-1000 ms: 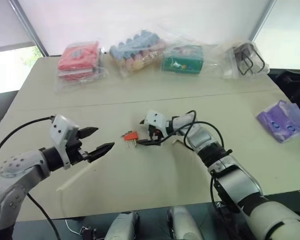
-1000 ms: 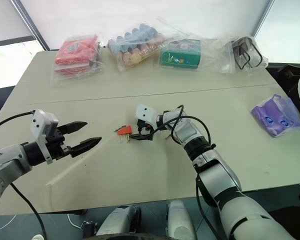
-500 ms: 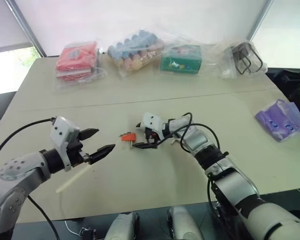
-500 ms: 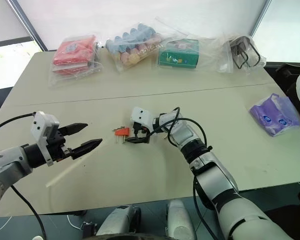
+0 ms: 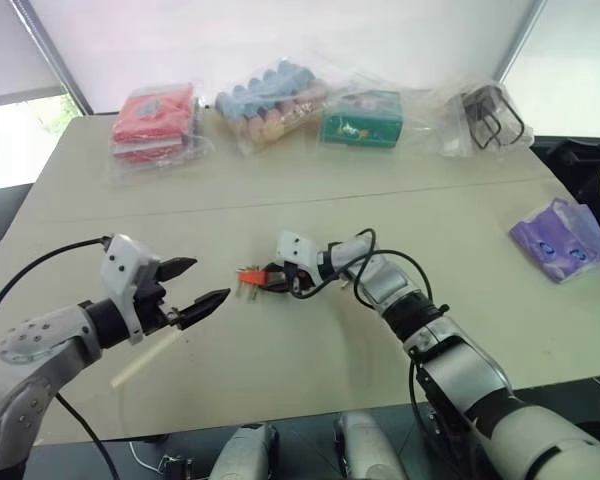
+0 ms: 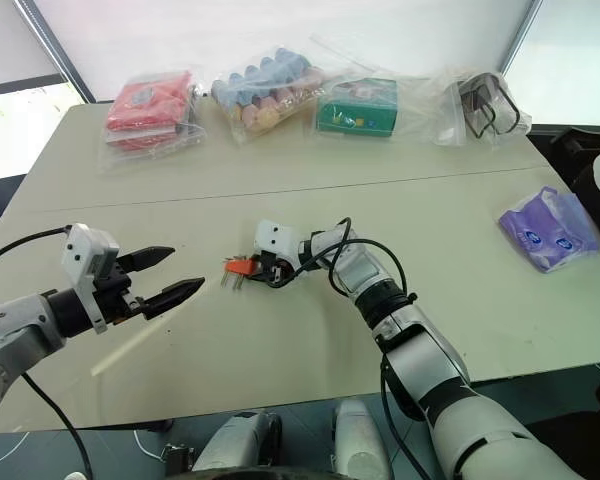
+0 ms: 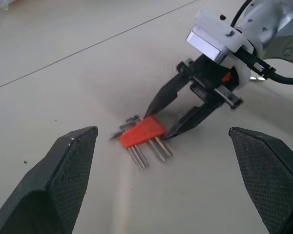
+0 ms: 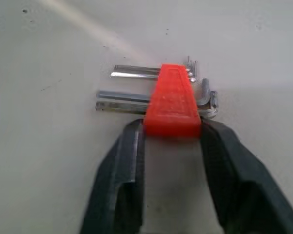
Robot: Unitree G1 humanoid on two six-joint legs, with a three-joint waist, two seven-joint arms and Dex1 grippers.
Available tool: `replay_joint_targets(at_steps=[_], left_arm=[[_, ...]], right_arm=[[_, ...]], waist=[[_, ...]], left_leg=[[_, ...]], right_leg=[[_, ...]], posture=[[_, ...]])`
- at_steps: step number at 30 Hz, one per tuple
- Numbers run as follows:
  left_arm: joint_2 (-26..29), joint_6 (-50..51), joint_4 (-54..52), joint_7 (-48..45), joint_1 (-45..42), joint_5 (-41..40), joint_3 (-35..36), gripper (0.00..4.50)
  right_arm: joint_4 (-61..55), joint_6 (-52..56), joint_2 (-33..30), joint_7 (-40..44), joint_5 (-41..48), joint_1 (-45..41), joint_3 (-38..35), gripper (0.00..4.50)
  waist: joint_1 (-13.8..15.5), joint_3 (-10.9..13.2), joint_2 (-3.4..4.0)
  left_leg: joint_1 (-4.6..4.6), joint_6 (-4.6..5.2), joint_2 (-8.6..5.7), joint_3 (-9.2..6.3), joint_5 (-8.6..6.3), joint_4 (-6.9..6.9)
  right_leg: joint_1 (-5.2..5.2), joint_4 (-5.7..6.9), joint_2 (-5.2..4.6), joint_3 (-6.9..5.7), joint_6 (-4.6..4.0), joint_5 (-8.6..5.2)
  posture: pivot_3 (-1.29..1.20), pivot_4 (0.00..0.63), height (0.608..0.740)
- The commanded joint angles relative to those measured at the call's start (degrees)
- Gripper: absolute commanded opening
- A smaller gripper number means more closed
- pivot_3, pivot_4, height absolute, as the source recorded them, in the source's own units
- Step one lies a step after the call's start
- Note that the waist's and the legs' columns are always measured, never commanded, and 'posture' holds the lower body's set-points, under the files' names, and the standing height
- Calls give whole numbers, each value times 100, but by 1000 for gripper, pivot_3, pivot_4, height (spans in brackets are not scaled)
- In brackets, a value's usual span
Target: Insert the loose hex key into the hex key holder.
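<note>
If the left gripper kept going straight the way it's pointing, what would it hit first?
Most likely the orange hex key holder, which lies on the table ahead of the open left gripper, with the right gripper closed around its far end.

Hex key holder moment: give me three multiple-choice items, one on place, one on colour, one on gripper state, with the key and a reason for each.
1. Where does the hex key holder lie?
A. on the table, between the right gripper's fingertips
B. inside a plastic bag at the far edge
C. in the left gripper

2. What colour is the holder's block?
A. green
B. orange-red
C. purple

3. How does the left gripper stand?
A. shut on the holder
B. shut on nothing
C. open, holding nothing

Key: 1 A, the right gripper has a finger against each side of the block on the table. 2 B, both wrist views show an orange-red block. 3 C, its fingers are spread wide, short of the holder.
</note>
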Motion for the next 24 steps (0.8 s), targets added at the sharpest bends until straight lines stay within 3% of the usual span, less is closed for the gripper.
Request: replay_joint_targets(at_steps=[1, 4, 11, 17, 24], left_arm=[[-4, -145, -144, 17, -35, 6, 49, 4500], [-5, -159, -102, -1, -78, 17, 7, 4500], [21, -200, 321, -233, -674, -80, -272, 4500], [-57, -112, 1208, -555, -2051, -339, -535, 4500], [-257, 38, 2085, -1146, -3526, -473, -1092, 4500]], right_arm=[[138, -126, 14, -130, -192, -24, 79, 999], [0, -592, -75, -507, -367, 0, 51, 999], [-567, -2790, -724, -2316, -1081, -64, -261, 999], [-1350, -4622, -1620, -3603, -1905, -90, -525, 999], [-1899, -5721, -2255, -4065, -2165, -45, -728, 999]], waist=[[-1, 0, 0], [1, 0, 0], [52, 2, -3], [29, 4, -7], [-6, 5, -8]], left_leg=[[0, 0, 0, 0, 0, 0], [0, -1, 0, 0, 0, 0], [-8, -4, -6, 1, 2, 8], [-14, -7, -4, 0, 4, 5], [-12, -7, -3, 3, 5, 1]], right_leg=[[0, 0, 0, 0, 0, 0], [-1, 1, 1, 0, 0, 0], [-2, 1, -4, -1, 0, 0], [-13, 2, 2, -1, 0, 0], [-14, 4, 4, 0, 0, 0]], posture=[[0, 150, 740], [0, 150, 740], [0, 150, 740], [0, 150, 740], [0, 150, 740]])
